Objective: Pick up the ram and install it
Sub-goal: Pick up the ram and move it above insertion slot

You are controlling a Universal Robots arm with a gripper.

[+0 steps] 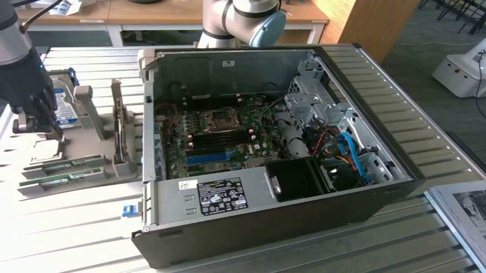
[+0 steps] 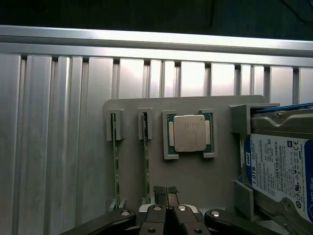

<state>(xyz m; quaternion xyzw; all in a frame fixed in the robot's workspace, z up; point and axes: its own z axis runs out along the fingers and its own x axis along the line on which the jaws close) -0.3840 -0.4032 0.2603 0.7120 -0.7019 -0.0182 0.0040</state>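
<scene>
Hovering at the exterior view's left edge, the hand (image 1: pixel 31 122) is empty, fingers together. The ram (image 2: pixel 145 156), two green sticks, sits in a grey holder (image 2: pixel 195 181); the wrist view adds a processor (image 2: pixel 190 133) beside it.

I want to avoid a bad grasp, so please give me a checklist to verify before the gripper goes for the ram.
1. Gripper open for grasping: not ok; the gripper is shut and empty.
2. Ram available: ok; two ram sticks stand on edge in the grey holder.
3. Gripper lined up with a stick: not ok; it sits beside the sticks, offset toward the CPU.
4. Case open: ok; the computer case has its side off.
5. Memory slots free: cannot tell; the black slots are too small to judge.
</scene>
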